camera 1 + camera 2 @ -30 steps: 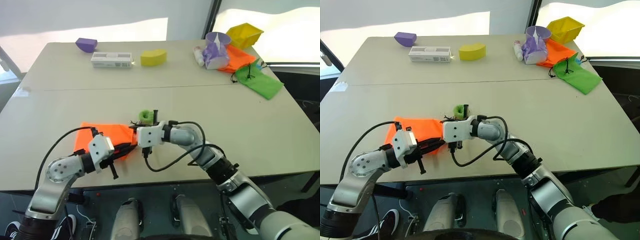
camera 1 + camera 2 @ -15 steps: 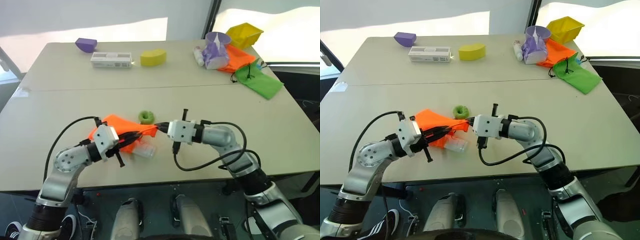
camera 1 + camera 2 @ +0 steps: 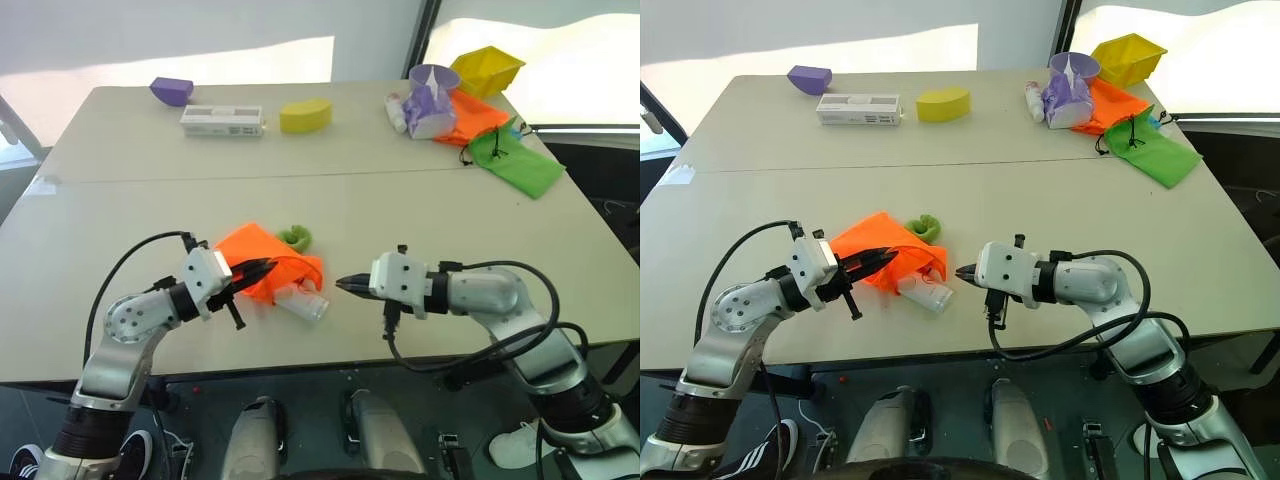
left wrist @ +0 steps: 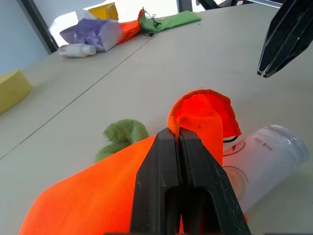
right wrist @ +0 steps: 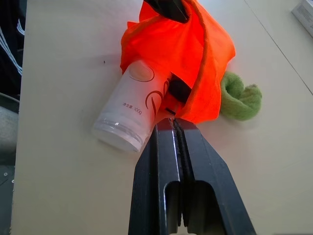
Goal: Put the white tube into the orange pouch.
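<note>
My left gripper is shut on a fold of the neon-orange pouch and holds that side bunched up off the table. The white tube with red print lies on the table with one end under the pouch's open edge and the other end sticking out. A twisted green fuzzy cloth rests just behind it. My right gripper is shut and empty, a short gap to the right of the pouch and tube. In the left wrist view the shut fingers pinch orange fabric beside the tube.
Along the far edge stand a purple block, a flat white box and a yellow block. At the back right sit a white-and-pink bottle, a purple container, a yellow bin, a darker orange pouch and a green pouch.
My right gripper let go of the pouch's edge and drew away to the right. The left gripper raised the pouch, which went from flat to bunched, and the tube now shows beneath it.
</note>
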Controlling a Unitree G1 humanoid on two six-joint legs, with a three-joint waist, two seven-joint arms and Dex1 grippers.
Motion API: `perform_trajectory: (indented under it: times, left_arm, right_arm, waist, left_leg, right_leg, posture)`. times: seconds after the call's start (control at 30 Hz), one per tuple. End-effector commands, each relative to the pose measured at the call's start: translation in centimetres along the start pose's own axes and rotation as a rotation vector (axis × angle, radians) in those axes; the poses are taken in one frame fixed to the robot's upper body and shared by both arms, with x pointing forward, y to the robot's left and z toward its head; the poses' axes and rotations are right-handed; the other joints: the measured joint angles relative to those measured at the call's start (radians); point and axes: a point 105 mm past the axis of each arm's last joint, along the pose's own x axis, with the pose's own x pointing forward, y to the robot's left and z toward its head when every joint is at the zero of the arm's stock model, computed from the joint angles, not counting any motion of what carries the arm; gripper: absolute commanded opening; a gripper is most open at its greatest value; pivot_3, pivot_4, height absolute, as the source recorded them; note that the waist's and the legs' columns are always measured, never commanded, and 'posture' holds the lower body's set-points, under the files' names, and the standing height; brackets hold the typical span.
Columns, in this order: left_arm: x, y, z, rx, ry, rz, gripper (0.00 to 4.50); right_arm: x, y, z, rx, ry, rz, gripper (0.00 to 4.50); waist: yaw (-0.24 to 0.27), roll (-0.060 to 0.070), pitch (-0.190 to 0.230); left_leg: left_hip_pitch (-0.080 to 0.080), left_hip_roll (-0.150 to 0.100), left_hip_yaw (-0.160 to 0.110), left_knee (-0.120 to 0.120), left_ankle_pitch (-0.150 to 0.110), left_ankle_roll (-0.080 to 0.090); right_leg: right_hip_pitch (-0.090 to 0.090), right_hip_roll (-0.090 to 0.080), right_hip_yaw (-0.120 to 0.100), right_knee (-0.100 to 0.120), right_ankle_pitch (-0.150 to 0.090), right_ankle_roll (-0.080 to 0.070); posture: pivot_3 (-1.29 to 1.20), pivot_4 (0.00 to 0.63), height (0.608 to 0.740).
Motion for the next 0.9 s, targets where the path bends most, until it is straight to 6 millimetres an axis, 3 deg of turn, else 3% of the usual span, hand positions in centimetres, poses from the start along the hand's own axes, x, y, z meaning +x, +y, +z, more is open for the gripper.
perform_trajectory:
  times: [0.03, 0.1, 0.3, 0.5, 0.77, 0.9]
  left_arm:
    - [-0.5, 0.2, 1.0, 0.015, -0.026, 0.004, 0.00]
    - [-0.9, -0.2, 1.2, -0.015, -0.024, -0.009, 0.00]
    - [-1.8, -0.7, 1.4, -0.059, -0.016, 0.004, 0.00]
    - [-1.9, -0.9, 1.1, -0.069, -0.008, 0.002, 0.00]
    - [-1.4, -1.5, 1.3, -0.085, -0.018, -0.021, 0.00]
    - [-1.3, -1.6, 1.3, -0.090, -0.021, -0.025, 0.00]
  right_arm:
    - [0.2, -2.2, 0.9, -0.036, -0.038, -0.106, 0.02]
    - [0.2, -2.3, 0.9, 0.037, -0.061, -0.091, 0.02]
    - [0.9, -0.2, 0.9, 0.096, -0.059, -0.014, 2.76]
    - [3.2, 0.9, 0.8, 0.121, -0.081, -0.026, 2.76]
    - [4.7, -2.1, -1.3, 0.185, -0.016, -0.260, 2.76]
    - [5.9, -0.9, -1.3, 0.151, 0.000, -0.206, 2.76]
  waist:
    - [-0.001, 0.000, 0.000]
    - [0.000, 0.000, 0.000]
    - [0.003, 0.000, 0.000]
    - [-0.001, 0.000, 0.000]
    - [0.000, 0.000, 0.000]
    - [-0.001, 0.000, 0.000]
  left_leg:
    - [0.000, 0.000, 0.000, 0.000, 0.000, 0.000]
    - [0.000, 0.000, 0.000, 0.000, 0.000, 0.000]
    - [-0.001, 0.000, 0.000, -0.001, 0.000, 0.000]
    - [-0.001, 0.000, 0.000, 0.000, 0.000, 0.000]
    - [-0.001, 0.000, 0.000, 0.000, 0.000, 0.000]
    - [-0.003, 0.000, 0.000, 0.000, 0.000, 0.000]
  right_leg:
    - [0.000, 0.000, 0.000, 0.000, 0.000, 0.000]
    - [0.000, -0.001, 0.000, 0.000, 0.001, -0.001]
    - [-0.001, 0.000, 0.000, -0.001, -0.001, 0.002]
    - [-0.001, 0.000, 0.000, -0.001, 0.000, 0.001]
    - [-0.001, -0.002, 0.000, -0.001, 0.000, 0.000]
    - [-0.001, 0.000, 0.000, -0.003, 0.000, 0.000]
  posture:
    - [0.00, 0.150, 0.740]
    - [0.00, 0.150, 0.740]
    - [0.00, 0.150, 0.740]
    - [0.00, 0.150, 0.740]
    - [0.00, 0.150, 0.740]
    - [0.00, 0.150, 0.740]
